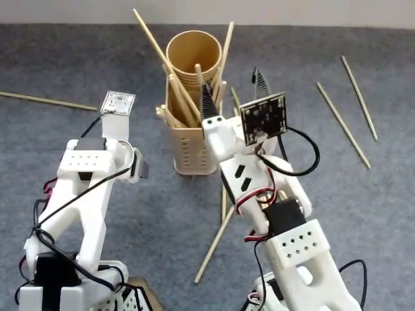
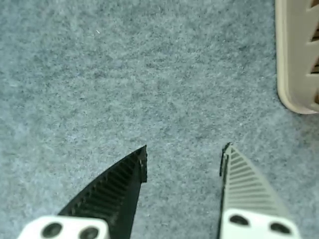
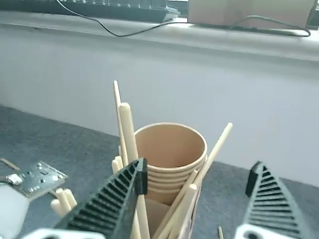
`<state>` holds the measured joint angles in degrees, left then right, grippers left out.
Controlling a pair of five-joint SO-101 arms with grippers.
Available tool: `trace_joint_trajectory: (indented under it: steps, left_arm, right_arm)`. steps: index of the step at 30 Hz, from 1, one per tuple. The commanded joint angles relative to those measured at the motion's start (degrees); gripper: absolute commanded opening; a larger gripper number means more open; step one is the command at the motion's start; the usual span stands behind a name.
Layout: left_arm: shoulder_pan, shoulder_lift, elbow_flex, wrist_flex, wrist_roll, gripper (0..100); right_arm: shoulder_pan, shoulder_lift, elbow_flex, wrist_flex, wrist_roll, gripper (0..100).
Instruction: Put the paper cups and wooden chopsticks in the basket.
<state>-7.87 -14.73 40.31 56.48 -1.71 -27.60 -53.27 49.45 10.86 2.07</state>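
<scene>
Directions are read from the basket in the high view, with twelve at the table's far edge.

Nearest, at about 5 o'clock, one loose chopstick (image 1: 214, 245) lies slantwise on the grey carpet (image 1: 363, 214), partly under the right arm. A second loose chopstick (image 1: 224, 202) shows just beside it, closer to the basket (image 1: 191, 149).

The left gripper (image 2: 185, 148) hangs over bare carpet at 9 o'clock of the basket. Its jaws stand well apart, one black and one pale, with nothing between them.

The right gripper (image 1: 230, 78) is at about 2 o'clock, over the basket's rim, spread wide and gripping nothing. A standing chopstick rises just beside its black finger (image 3: 119, 194); whether they touch cannot be told.

The beige, slotted basket holds one nested stack of paper cups (image 1: 193, 52), and at least three rims can be counted in the right wrist view. At least six chopsticks (image 1: 170, 118) stand around the stack. One long stick (image 1: 152, 39) leans toward 11 o'clock and another (image 1: 227, 45) toward 1 o'clock.

Farther out lie four more:
- a pair of chopsticks (image 1: 343, 126) lies well apart from the basket between 2 and 3 o'clock;
- a single chopstick (image 1: 45, 100) lies at 9 to 10 o'clock;
- a partly hidden chopstick (image 1: 235, 97) lies just past the basket at 1 o'clock.

That makes at least six loose in all.

Each wrist carries a circuit board, pale on the left (image 1: 118, 102) and dark on the right (image 1: 264, 118). Any print on them is too small to read.
</scene>
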Motion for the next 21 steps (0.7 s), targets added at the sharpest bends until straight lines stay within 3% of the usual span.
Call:
trace_joint_trajectory:
  steps: [1,6,9,11,15,21]
  left_arm:
    - [-5.49,-2.07,-4.35,-0.97,-0.09,25]
    - [-14.64,-1.71,-20.44,1.41,5.19,25]
    - [-13.05,1.8,-32.4,4.66,5.36,25]
    - [-10.33,7.78,-41.45,4.92,5.36,25]
    - [-5.58,25.01,-62.64,6.86,5.36,25]
    - [0.84,46.73,-102.64,18.46,5.45,25]
  right_arm:
    - [2.51,-4.44,-3.03,5.67,0.18,31.1]
    - [9.98,-18.33,-15.69,28.26,0.35,31.1]
    - [14.11,-20.97,-21.67,43.03,1.67,31.1]
    - [15.87,-20.79,-19.47,47.16,5.01,31.1]
    - [19.3,-21.32,-7.96,48.31,7.65,31.1]
    - [21.76,-21.05,14.46,34.68,7.74,31.1]
